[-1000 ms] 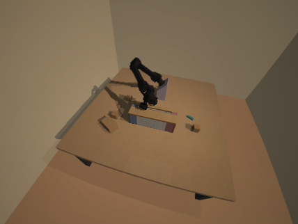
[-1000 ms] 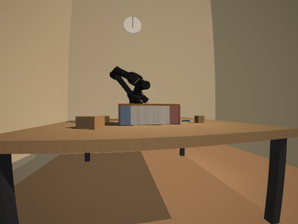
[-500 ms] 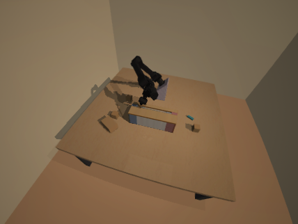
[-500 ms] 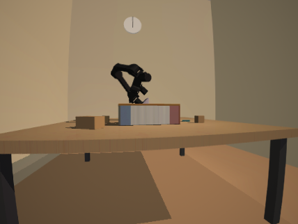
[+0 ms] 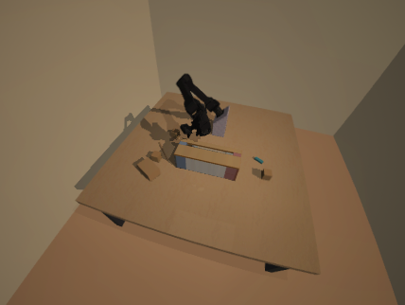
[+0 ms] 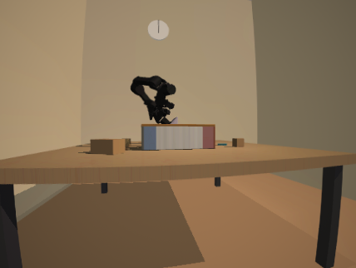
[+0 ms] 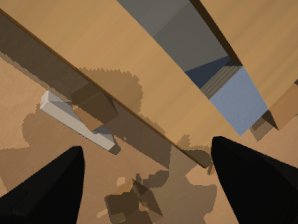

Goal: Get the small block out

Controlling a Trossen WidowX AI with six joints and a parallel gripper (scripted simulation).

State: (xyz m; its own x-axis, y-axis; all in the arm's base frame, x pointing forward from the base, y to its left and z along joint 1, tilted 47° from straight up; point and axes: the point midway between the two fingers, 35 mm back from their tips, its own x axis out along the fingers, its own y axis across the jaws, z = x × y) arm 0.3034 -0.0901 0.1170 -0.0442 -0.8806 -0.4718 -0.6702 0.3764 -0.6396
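Observation:
The box [image 5: 205,154] [image 6: 179,137] [image 7: 75,40] stands upright, with a wooden top, an open slot, a blue end and a red end. A small brown block [image 7: 94,107] shows in the wrist view beside the box's long side, overlapping a white bar [image 7: 75,122]; I cannot tell whether it rests flat on the table. It is hidden in the top and exterior views. My gripper [image 5: 193,133] [image 7: 148,151] is partly open with nothing between its fingers. It is over the robot side of the box near the blue end, with the small block ahead and left of the fingers in the wrist view.
A large brown block [image 5: 149,170] [image 6: 106,146] and a smaller one [image 5: 156,155] are beyond the blue end. Another brown block [image 5: 175,134] [image 7: 122,205] lies behind the box. A lilac panel [image 5: 220,124] stands behind. A teal piece [image 5: 258,160] and a brown cube [image 5: 266,174] [image 6: 238,142] are beyond the red end.

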